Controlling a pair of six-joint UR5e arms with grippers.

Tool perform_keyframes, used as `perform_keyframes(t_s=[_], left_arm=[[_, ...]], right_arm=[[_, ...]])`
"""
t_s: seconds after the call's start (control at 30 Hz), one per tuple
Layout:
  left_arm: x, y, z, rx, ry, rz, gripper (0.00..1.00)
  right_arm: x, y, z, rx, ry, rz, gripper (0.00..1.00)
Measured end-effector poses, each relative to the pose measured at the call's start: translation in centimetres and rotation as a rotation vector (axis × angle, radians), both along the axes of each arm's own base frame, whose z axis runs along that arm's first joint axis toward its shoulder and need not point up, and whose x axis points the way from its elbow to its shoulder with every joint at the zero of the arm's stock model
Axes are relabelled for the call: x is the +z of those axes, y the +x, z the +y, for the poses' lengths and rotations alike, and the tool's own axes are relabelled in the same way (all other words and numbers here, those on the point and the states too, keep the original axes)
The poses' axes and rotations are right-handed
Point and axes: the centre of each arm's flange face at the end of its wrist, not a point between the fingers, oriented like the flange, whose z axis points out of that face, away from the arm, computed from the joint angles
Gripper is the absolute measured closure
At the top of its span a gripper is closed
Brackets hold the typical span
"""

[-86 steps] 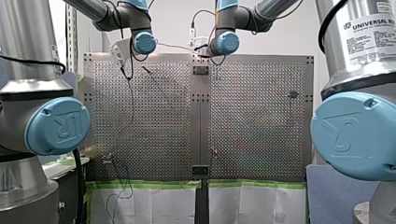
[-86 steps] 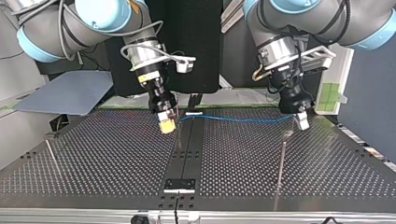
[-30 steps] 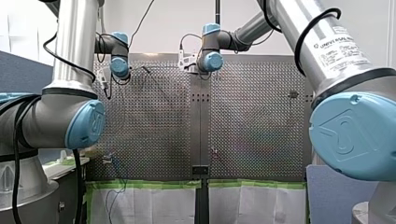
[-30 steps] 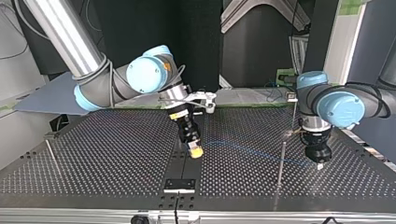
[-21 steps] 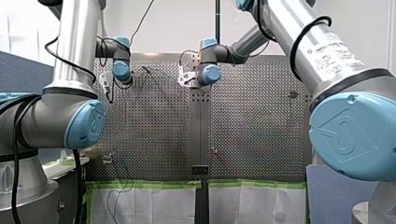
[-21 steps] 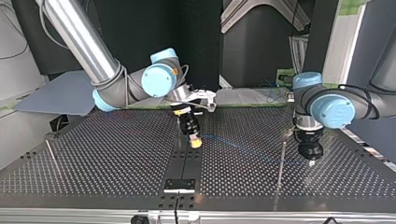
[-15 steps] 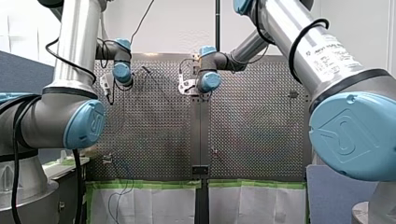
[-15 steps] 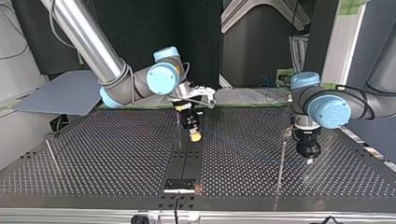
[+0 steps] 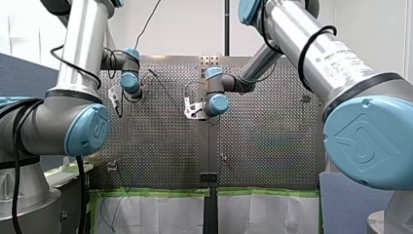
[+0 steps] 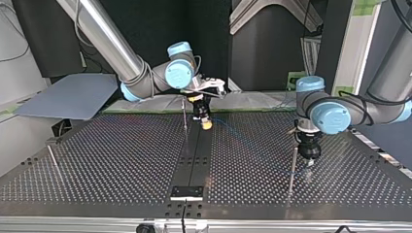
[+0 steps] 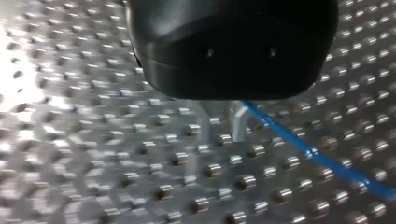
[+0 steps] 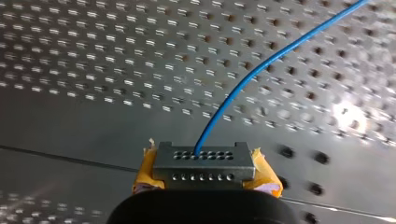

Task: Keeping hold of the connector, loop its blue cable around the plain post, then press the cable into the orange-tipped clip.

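Shifted toward 12 o'clock in top view, right gripper (image 12: pixel 205 169) is pinching connector (image 12: pixel 204 162); blue cable (image 12: pixel 247 77) is trailing to left gripper (image 11: pixel 220 123), grip indiscernible.

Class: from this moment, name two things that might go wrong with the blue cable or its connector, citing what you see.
1. My right pincer clamps the connector only between its yellow pads; a hard pull along the blue cable might twist or drag it loose.
2. The cable runs over the perforated table towards my left pincer, close beside a thin post; it might pass the wrong side or slip over the top.
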Motion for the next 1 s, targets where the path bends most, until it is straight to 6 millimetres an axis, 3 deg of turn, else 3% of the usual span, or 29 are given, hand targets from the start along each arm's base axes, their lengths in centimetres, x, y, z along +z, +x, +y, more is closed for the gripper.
perform_keyframes(t_s=[0.1, 0.13, 0.17, 0.2, 0.27, 0.3, 0.37, 0.63, 1.0], left_arm=[[-0.6, 0.0, -0.3, -0.017, -0.018, 0.006, 0.67], [-0.7, 0.0, -0.4, -0.020, -0.021, 0.008, 0.65], [-0.8, 0.0, -0.4, -0.022, -0.023, 0.008, 0.53], [-0.8, 0.0, -0.5, -0.024, -0.025, 0.008, 0.53], [-1.0, 0.0, -0.6, -0.028, -0.032, 0.006, 0.24], [-1.1, -0.1, -0.7, -0.032, -0.038, 0.004, 0.24], [-1.1, -0.1, -0.8, -0.037, -0.046, 0.003, 0.00], [-1.3, -0.4, -0.7, -0.005, -0.054, 0.013, 0.00], [-1.3, -0.4, -0.7, 0.007, -0.064, 0.010, 0.00]], right_arm=[[-1.3, 0.0, 0.6, 0.004, 0.009, 0.006, 1.00], [-1.7, 0.0, 0.8, 0.006, 0.011, 0.008, 1.00], [-2.2, 0.0, 1.0, 0.007, 0.012, 0.009, 1.00], [-2.5, -0.1, 1.2, 0.009, 0.013, 0.009, 1.00], [-3.2, -0.1, 1.6, 0.012, 0.013, 0.008, 1.00], [-3.5, -0.1, 1.8, 0.013, 0.012, 0.007, 1.00], [-3.9, 0.0, 2.1, 0.017, 0.011, 0.006, 1.00], [-6.3, 0.0, 3.1, 0.020, 0.029, 0.035, 1.00], [-15.8, -1.6, 4.4, -0.021, 0.091, 0.096, 1.00]])
